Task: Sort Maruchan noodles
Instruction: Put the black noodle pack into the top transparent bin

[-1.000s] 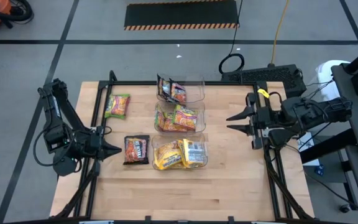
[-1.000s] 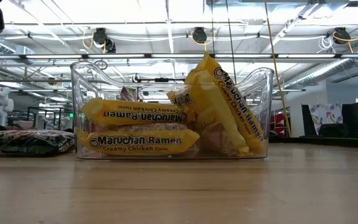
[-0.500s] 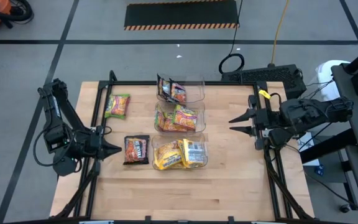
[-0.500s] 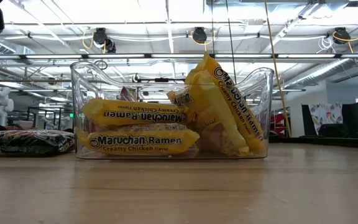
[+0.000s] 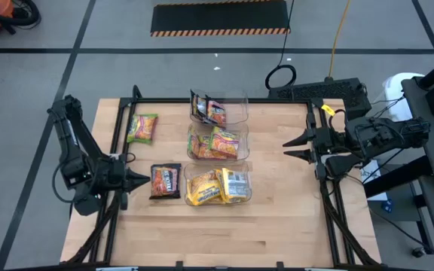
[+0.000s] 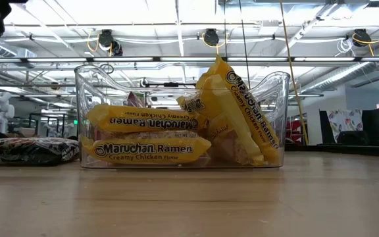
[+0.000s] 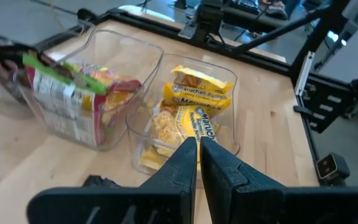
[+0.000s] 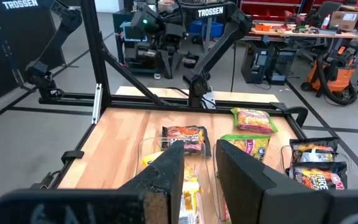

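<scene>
Three clear bins stand in a column at mid-table: the far one [image 5: 218,110] holds dark Maruchan packets, the middle one [image 5: 217,142] green-yellow ones, the near one [image 5: 218,187] yellow ones. A dark packet [image 5: 166,181] and a green-yellow packet [image 5: 143,128] lie flat on the table, left of the bins. My left gripper [image 5: 143,181] hovers just left of the dark packet, shut and holding nothing [image 7: 198,146]. At the table's right side my right gripper [image 5: 285,149] is raised and open, also holding nothing [image 8: 197,155].
A black metal frame [image 5: 119,128] runs along the table's left, far and right sides. Bare wood [image 5: 224,233] lies between the near bin and the table's near edge, and more [image 5: 273,173] between the bins and my right gripper.
My left gripper has sunk a little beside the dark packet and rolled slightly. My right gripper has drawn back a little toward the table's right edge, still open. The packets and bins have not moved.
</scene>
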Available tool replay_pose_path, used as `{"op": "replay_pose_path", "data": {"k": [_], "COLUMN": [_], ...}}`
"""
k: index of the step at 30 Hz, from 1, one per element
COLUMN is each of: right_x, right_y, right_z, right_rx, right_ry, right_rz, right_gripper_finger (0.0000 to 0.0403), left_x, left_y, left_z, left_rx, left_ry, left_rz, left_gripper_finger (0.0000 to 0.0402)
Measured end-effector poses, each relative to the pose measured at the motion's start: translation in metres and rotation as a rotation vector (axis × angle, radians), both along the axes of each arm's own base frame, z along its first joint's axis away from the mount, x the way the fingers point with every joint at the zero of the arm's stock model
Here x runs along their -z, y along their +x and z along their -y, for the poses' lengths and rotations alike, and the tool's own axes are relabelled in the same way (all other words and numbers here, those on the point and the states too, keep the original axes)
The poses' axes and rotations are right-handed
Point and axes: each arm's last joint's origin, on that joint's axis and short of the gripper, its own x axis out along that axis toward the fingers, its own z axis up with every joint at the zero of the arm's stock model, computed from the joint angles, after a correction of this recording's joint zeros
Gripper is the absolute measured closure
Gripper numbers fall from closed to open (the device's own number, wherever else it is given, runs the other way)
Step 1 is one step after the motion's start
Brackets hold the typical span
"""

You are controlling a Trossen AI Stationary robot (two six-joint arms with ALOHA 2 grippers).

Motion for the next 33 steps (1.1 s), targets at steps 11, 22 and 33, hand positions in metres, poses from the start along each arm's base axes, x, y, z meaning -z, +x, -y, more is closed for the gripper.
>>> {"op": "replay_pose_path", "data": {"k": [11, 22, 33], "right_x": [0.000, 0.000, 0.000], "right_y": [0.000, 0.000, 0.000], "right_z": [0.000, 0.000, 0.000], "right_rx": [-0.001, -0.001, -0.002], "right_ry": [0.001, 0.001, -0.005], "right_rz": [0.000, 0.001, 0.001], "right_gripper_finger": [0.0312, 0.0312, 0.0312], "left_x": [0.007, 0.025, 0.067], "left_y": [0.001, 0.027, 0.045], "left_z": [0.001, 0.024, 0.049], "left_rx": [-0.069, 0.103, 0.121], "left_ry": [-0.180, -0.274, -0.165], "left_rz": [0.019, -0.304, -0.572], "left_gripper_finger": [0.0376, 0.0376, 0.0376]}}
